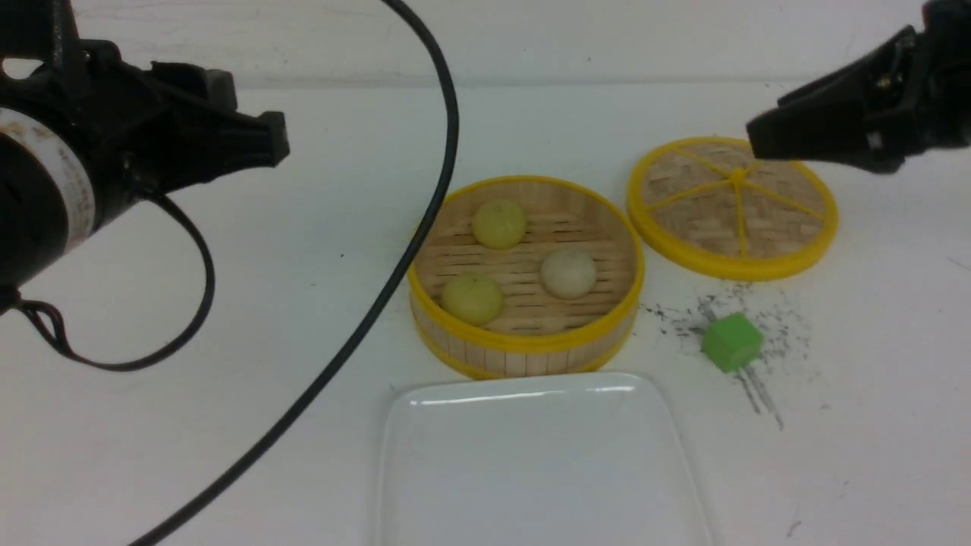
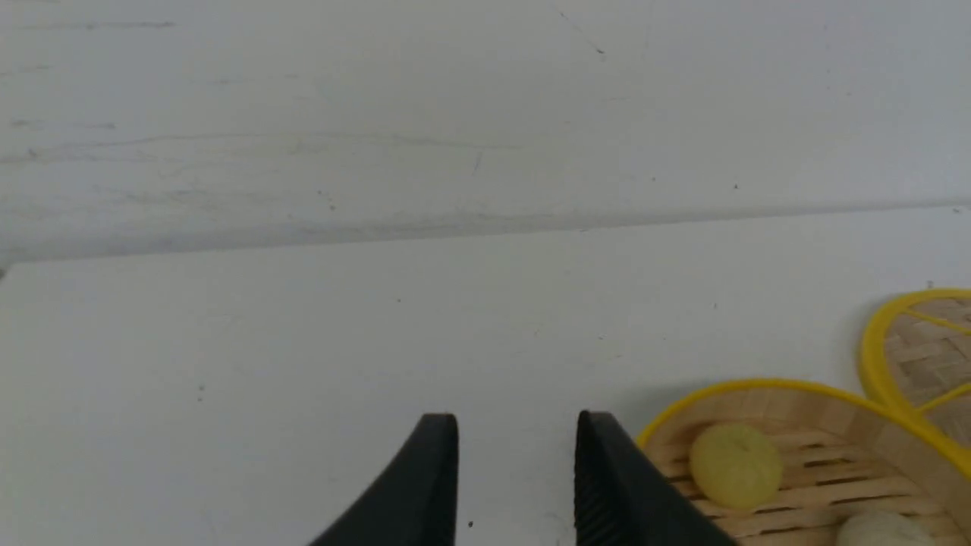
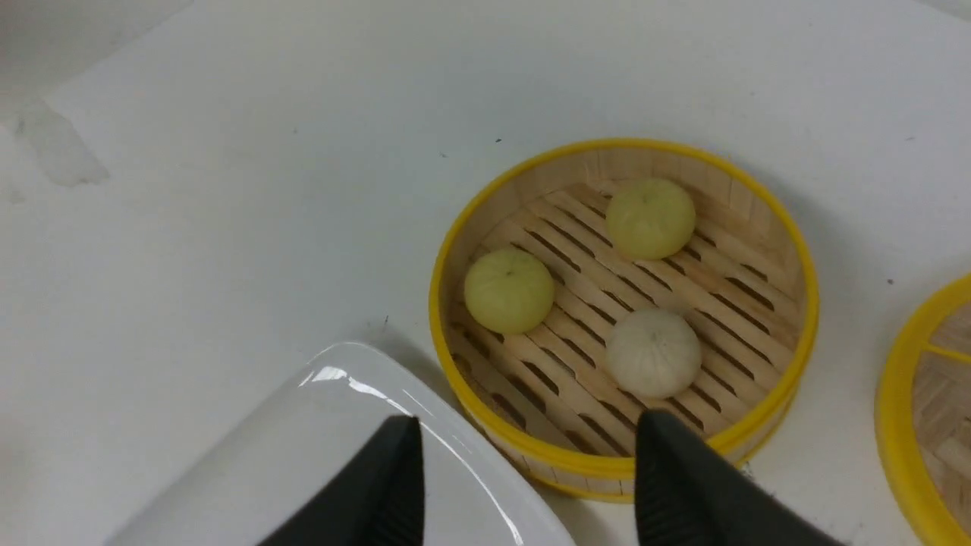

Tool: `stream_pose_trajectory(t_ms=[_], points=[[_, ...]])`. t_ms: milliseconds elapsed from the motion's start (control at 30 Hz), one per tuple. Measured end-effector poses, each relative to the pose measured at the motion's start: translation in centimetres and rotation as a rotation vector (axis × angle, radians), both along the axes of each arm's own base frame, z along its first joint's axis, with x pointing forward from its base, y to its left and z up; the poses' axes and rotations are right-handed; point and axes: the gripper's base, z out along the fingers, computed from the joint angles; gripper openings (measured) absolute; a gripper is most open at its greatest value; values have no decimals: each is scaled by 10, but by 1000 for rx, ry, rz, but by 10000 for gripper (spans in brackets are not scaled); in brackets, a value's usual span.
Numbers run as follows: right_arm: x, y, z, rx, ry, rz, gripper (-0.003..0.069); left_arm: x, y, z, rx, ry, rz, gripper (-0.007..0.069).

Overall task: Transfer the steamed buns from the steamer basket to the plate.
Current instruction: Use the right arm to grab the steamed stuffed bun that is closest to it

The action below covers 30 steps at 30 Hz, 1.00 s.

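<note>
The steamer basket [image 1: 523,345] stands mid-table and holds three steamed buns: two pale yellow [image 1: 499,224] [image 1: 472,298] and one off-white [image 1: 568,273]. Just in front of it lies the white plate [image 1: 531,455], with nothing on it. My left gripper [image 1: 250,114] hovers high at the far left, well apart from the basket; its jaws are open and nothing is between them [image 2: 516,455]. My right gripper [image 1: 766,133] hangs at the upper right over the lid, open and holding nothing [image 3: 527,455]. The right wrist view shows the basket rim [image 3: 455,250], the buns and a plate corner [image 3: 303,440].
The flat woven lid [image 1: 732,206] with yellow spokes lies right of the basket. A green cube [image 1: 731,342] sits on a smudged patch in front of the lid. A black cable [image 1: 425,220] arcs across the table left of the basket.
</note>
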Motion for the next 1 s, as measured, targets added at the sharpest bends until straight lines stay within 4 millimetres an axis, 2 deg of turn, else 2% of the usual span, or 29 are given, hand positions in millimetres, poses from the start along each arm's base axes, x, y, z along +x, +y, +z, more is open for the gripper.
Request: stream_pose_trajectory(t_ms=[100, 200, 267, 300, 467, 533, 600, 700, 767, 1000], points=[[14, 3, 0, -16, 40, 39, 384, 0, 0, 0, -6, 4, -1, 277], [39, 6, -8, -29, 79, 66, 384, 0, -1, -1, -20, 13, 1, 338], [46, 8, -14, -36, 89, 76, 384, 0, 0, -2, -24, 21, 13, 359], [55, 10, -25, -48, 106, 92, 384, 1, 2, -3, -18, 35, 40, 386], [69, 27, -51, -87, 133, 158, 384, 3, 6, -8, 8, 68, 99, 403], [79, 45, -72, -115, 143, 197, 384, 4, 7, -9, 3, 73, 108, 405], [82, 52, -79, -125, 141, 205, 384, 4, 6, -9, -2, 74, 107, 405], [92, 71, -101, -162, 125, 205, 384, 4, 6, -9, -19, 75, 110, 405], [96, 75, -107, -175, 117, 195, 384, 4, 6, -9, -21, 75, 111, 405], [122, 79, -150, -216, 119, 106, 385, 5, 6, -9, -12, 67, 111, 405]])
